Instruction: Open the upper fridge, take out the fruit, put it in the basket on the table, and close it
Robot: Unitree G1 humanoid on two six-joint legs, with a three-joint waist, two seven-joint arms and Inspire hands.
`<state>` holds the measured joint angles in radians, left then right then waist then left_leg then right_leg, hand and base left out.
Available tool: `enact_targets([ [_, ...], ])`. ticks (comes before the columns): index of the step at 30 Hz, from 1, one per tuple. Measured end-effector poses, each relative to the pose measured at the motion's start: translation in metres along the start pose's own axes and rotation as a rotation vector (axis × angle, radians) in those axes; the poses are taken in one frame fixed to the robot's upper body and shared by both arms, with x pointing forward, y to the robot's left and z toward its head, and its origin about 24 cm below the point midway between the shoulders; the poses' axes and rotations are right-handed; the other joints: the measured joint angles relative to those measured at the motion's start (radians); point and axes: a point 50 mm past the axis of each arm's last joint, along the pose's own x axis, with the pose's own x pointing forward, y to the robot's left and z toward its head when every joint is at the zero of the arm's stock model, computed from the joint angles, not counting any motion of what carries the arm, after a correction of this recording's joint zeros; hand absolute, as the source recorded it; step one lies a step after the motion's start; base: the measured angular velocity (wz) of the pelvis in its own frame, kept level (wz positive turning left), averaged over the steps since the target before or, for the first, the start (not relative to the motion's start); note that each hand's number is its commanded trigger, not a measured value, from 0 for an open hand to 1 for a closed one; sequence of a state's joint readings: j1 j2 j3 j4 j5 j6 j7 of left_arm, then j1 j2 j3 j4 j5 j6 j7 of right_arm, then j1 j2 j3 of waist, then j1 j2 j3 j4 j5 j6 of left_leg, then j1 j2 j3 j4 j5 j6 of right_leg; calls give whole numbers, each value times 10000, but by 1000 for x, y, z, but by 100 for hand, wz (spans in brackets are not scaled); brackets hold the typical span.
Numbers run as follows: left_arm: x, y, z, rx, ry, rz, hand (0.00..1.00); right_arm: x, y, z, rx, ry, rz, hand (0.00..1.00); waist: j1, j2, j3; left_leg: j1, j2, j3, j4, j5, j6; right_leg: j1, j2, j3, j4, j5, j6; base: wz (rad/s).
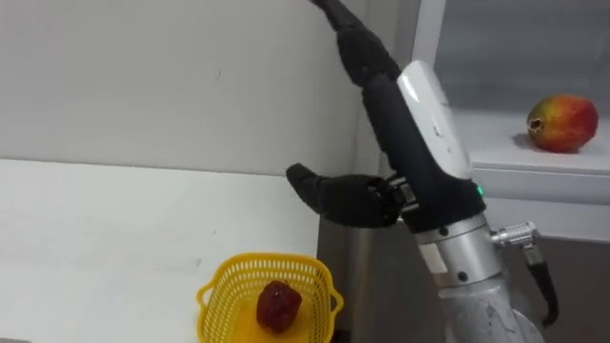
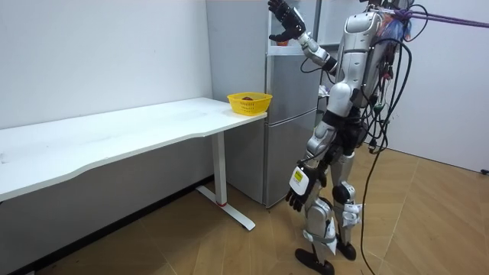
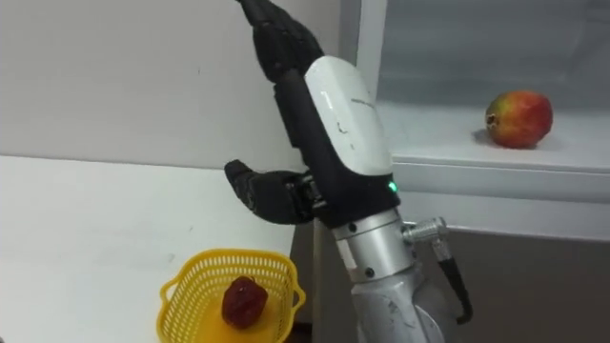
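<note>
Right hand (image 1: 381, 105) raised at the upper fridge (image 2: 290, 114), spread wide and empty; the red-yellow fruit (image 1: 562, 122) lies on the shelf (image 1: 534, 152).
The fruit sits at three o'clock from the hand, well apart; I'd swing across level and close round its middle so it can't roll; the yellow basket (image 1: 229, 272) stands at seven o'clock on the table (image 1: 95, 238); left hand (image 2: 299, 189) hangs by the thigh, whether apart or together I cannot tell.

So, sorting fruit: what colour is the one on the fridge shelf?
Red and yellow-green fruit; best in the left eye view.
</note>
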<state>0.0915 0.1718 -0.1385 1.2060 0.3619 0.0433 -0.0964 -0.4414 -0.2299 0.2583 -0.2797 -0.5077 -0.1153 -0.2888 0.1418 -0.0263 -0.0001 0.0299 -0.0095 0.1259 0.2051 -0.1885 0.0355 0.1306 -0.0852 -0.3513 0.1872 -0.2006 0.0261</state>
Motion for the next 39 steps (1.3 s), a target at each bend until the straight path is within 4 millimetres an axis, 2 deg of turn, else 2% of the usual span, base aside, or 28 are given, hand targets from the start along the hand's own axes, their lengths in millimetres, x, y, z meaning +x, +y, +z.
enact_targets([
  [3, 0, -1, -1, -57, 20, -16, 0, 1, -9, -2, -145, 36, -560, 0, -93, -26, -15, 55, 21, 101, 6, 0, 0, -40, 8, 97, 4, 3, -3, -8],
  [7, -1, -1, -4, -116, 79, -23, 0, 2, -23, -8, -148, 183, -1160, 0, -391, -107, -53, 93, 21, 116, -8, -1, 0, 15, 3, 11, -4, 5, 1, 1],
  [13, -2, -2, -14, -253, 292, -17, 0, 0, -50, -20, -164, 704, -2726, 0, -795, -250, -6, 183, 32, 132, -36, -2, -1, 118, -4, -89, -5, 4, 4, 0],
  [17, -2, -3, -15, -276, 315, -22, 0, -5, -60, -28, -62, 1043, -3250, 0, -883, -248, 11, 170, 37, 122, -19, -3, -1, 109, -2, -83, -6, 5, 3, 0],
  [22, -2, -2, -18, -560, 364, 39, 0, -8, -85, -36, -490, 1188, -3973, 0, -935, -196, 37, 139, 42, 118, -25, -4, 0, 89, 10, -62, 1, 5, 2, 0],
  [26, -2, -3, -18, -561, 352, 58, 0, -8, -90, -37, -556, 1166, -4218, 0, -1047, -206, 29, 171, 57, 123, -16, -1, -5, 71, 27, -59, -2, 6, 0, 0],
  [30, -3, -2, -19, -659, 345, 102, 0, -12, -92, -48, -94, 1694, -4193, 0, -1132, -233, 13, 195, 54, 140, 1, 0, -6, 86, 22, -61, -6, 7, -1, 0],
  [33, -4, -1, -24, -990, 444, 154, 0, -15, -96, -63, -616, 2244, -3888, 0, -1108, -313, -17, 165, 58, 142, -68, 0, -6, 81, 24, -69, -4, 6, 0, 0],
  [36, -4, -2, -29, -1252, 543, 118, 0, -18, -103, -70, -739, 2637, -4037, 0, -1111, -377, -29, 153, 62, 138, -78, 0, -7, 55, 24, -89, -3, 5, 1, 0],
  [39, -5, 0, -31, -1369, 577, 224, 0, -23, -105, -83, -359, 3342, -4018, 0, -1105, -550, -56, 148, 69, 178, -59, 1, -10, 59, 32, -90, -6, 5, 0, 0],
])
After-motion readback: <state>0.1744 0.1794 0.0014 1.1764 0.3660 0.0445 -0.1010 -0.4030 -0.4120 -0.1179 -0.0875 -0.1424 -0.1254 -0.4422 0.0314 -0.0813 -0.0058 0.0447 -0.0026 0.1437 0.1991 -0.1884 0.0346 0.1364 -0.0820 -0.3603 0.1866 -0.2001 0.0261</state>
